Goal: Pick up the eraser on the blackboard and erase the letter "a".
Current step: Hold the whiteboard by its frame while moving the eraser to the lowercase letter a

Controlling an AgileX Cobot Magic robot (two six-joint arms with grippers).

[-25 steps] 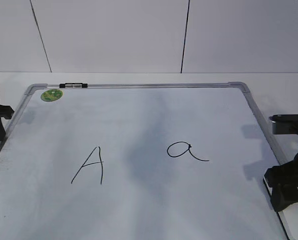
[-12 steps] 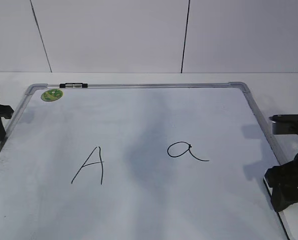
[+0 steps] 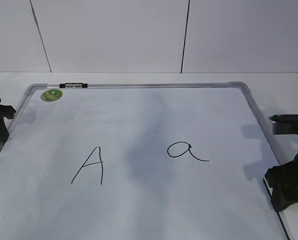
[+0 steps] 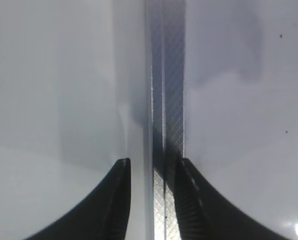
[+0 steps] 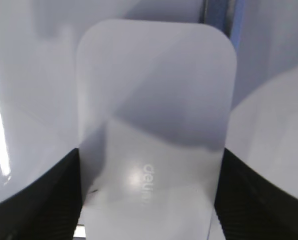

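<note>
Eraser [image 5: 154,125] lies between the right hand's [image 5: 149,200] fingers at the blackboard's [image 3: 139,210] right edge; they have closed on it. Step in hand: the pickup. Next calls for a lift, then carry to the letter "a" [image 3: 185,150]. Left hand [image 4: 151,197] stands apart over the frame.

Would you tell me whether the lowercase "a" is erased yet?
Not erased: the "a" is intact on the board.

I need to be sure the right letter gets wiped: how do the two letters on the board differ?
The capital "A" is tall and angular, made of straight strokes, and lies on the left. The letter "a" is a low round loop with a trailing tail, on the right. Both are thin black marker on the blackboard, unerased.
</note>
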